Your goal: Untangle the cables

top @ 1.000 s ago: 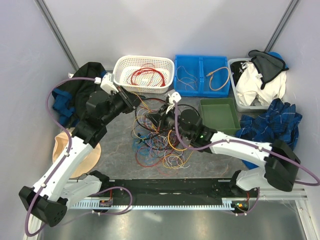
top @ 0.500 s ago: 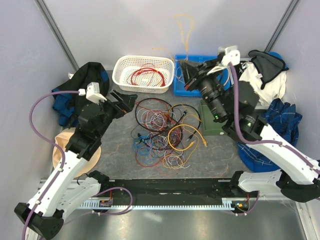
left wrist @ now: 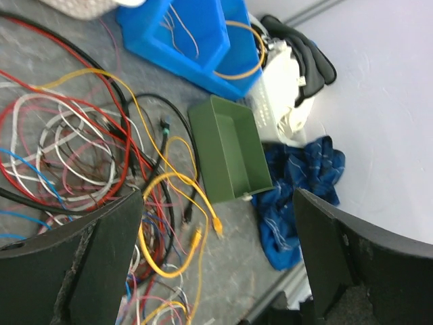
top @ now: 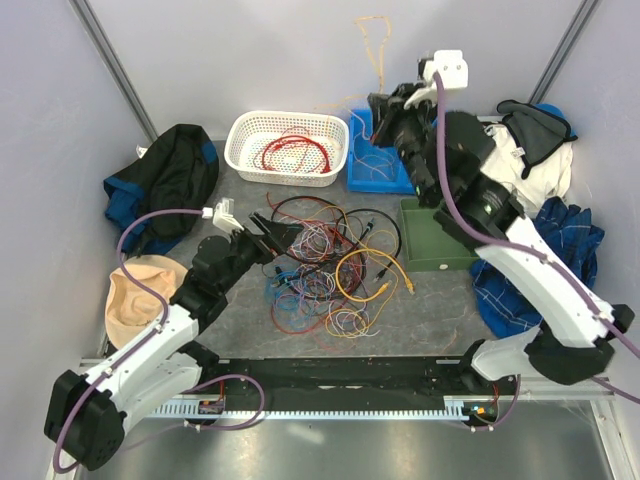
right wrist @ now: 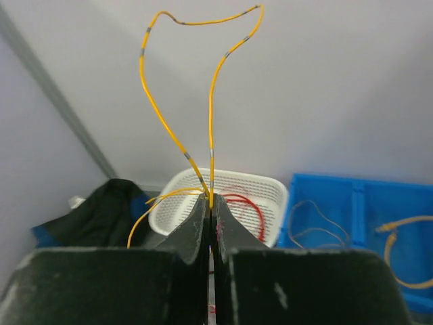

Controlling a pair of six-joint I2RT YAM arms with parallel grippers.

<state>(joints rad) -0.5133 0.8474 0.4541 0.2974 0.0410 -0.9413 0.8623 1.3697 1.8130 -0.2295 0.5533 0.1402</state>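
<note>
Bright, even light falls from above in all views. Shadows on the grey table (top: 440, 310) are faint and soft, and the pale walls (top: 250, 50) show no glare. The left fingers (left wrist: 81, 271), at 7 and 4 o'clock, are blurred (very near the lens). The right fingers (right wrist: 189, 261) at 6 o'clock look soft, while the yellow cable (right wrist: 211, 156) toward 12 o'clock is crisp.
</note>
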